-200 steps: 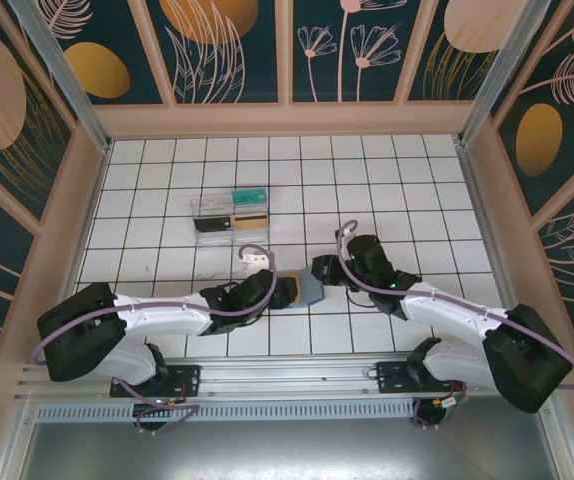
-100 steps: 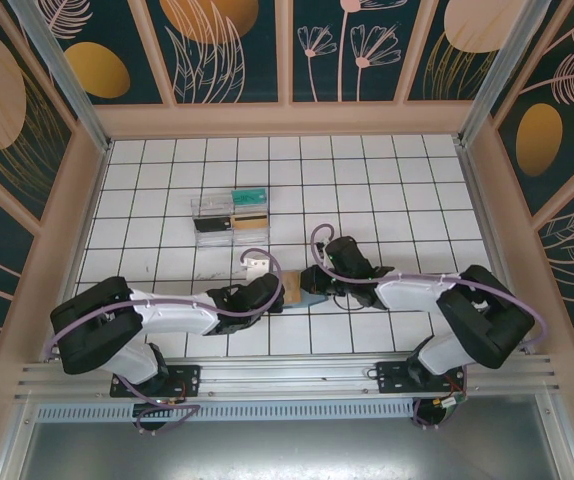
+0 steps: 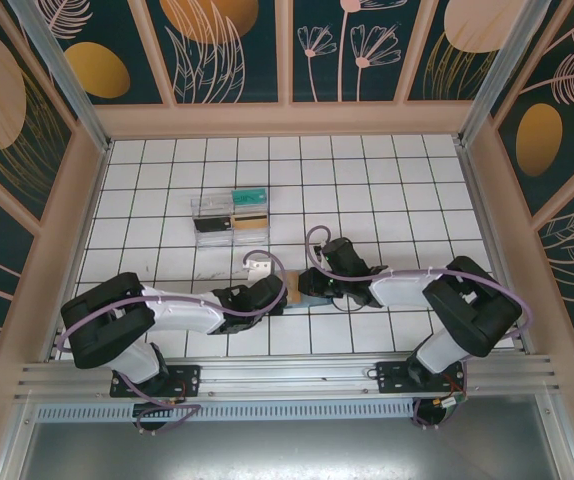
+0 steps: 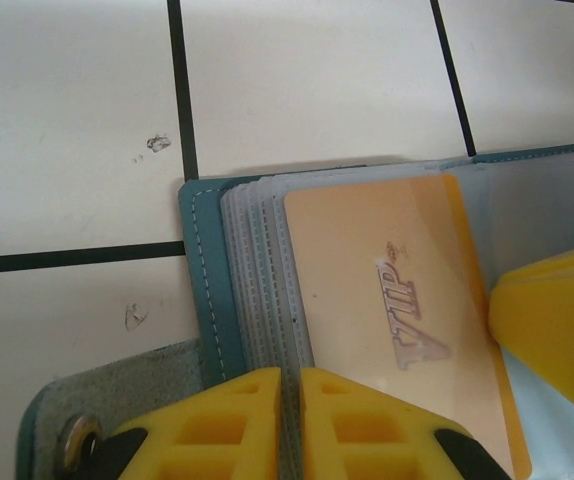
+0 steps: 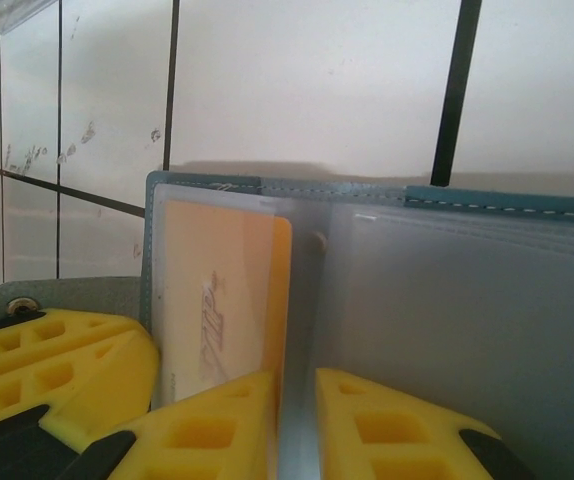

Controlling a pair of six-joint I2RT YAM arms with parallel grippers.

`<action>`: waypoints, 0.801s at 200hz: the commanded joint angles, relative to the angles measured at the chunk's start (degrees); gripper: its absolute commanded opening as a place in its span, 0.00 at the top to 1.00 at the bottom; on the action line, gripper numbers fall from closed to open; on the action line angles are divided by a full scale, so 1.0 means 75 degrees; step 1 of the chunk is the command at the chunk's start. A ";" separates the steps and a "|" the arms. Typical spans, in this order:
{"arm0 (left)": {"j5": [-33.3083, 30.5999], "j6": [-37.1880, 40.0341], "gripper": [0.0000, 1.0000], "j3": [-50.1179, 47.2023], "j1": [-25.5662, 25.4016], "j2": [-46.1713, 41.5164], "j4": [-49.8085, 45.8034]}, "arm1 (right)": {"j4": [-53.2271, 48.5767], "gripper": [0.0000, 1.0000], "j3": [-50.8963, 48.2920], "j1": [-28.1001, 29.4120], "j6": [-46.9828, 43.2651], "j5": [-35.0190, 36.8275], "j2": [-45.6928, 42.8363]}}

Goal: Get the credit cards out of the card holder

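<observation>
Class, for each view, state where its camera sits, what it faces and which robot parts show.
Top external: above, behind the bases, looking down at the tiled table; both arms show.
Left wrist: on the left arm, facing the card holder; left gripper at bottom.
Right wrist: likewise; right gripper at bottom.
Wrist views share the orange VIP card.

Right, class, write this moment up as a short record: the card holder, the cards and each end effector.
card holder: open on the tiled table, between both arms
orange card: marked VIP, inside a clear sleeve
left end effector: shut on the card holder's sleeve stack
right end effector: part open at one clear sleeve
out already: teal card and tan card in the clear box
</observation>
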 commanded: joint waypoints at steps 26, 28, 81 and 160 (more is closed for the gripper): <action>0.0185 -0.0093 0.88 0.0107 0.0043 0.0243 -0.0083 | 0.0348 0.82 0.0131 0.0035 0.0135 -0.0318 0.0169; 0.0198 -0.0090 0.88 0.0107 0.0048 0.0248 -0.0083 | 0.0349 0.82 0.0127 0.0035 0.0135 -0.0319 0.0163; 0.0194 -0.0148 0.94 0.0107 0.0042 0.0226 -0.0141 | 0.0309 1.00 0.0071 -0.0040 0.0136 -0.0290 0.0093; 0.0030 -0.0303 1.00 0.0085 0.0042 0.0252 -0.0429 | -0.0036 1.00 -0.0277 -0.0623 -0.0006 -0.0271 -0.0495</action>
